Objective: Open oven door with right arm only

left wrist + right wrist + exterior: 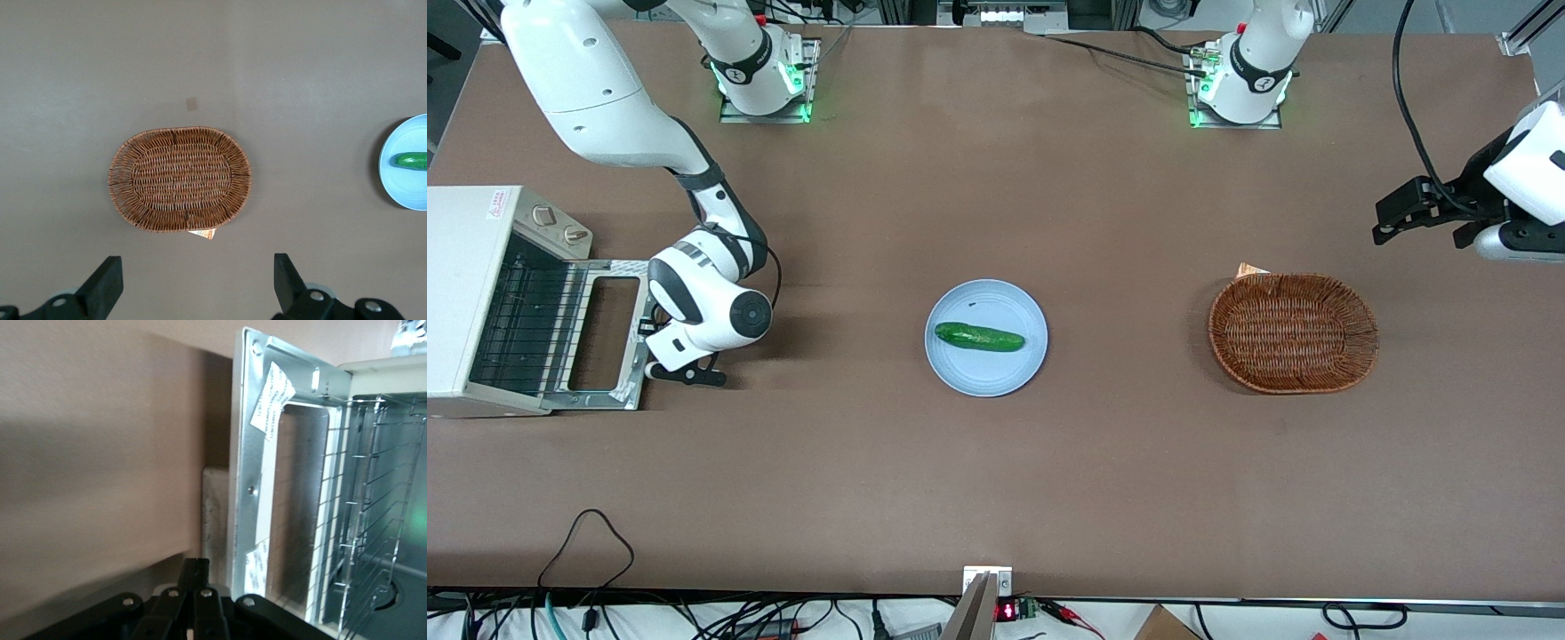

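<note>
Door [605, 333] is dropped flat in front of the oven [480, 298], at the working arm's end of the table [996, 489]. Gripper [660, 342] sits at the handle edge; fingers' state: closed. Risk: pushing further strains the hinges or drags the oven.
</note>
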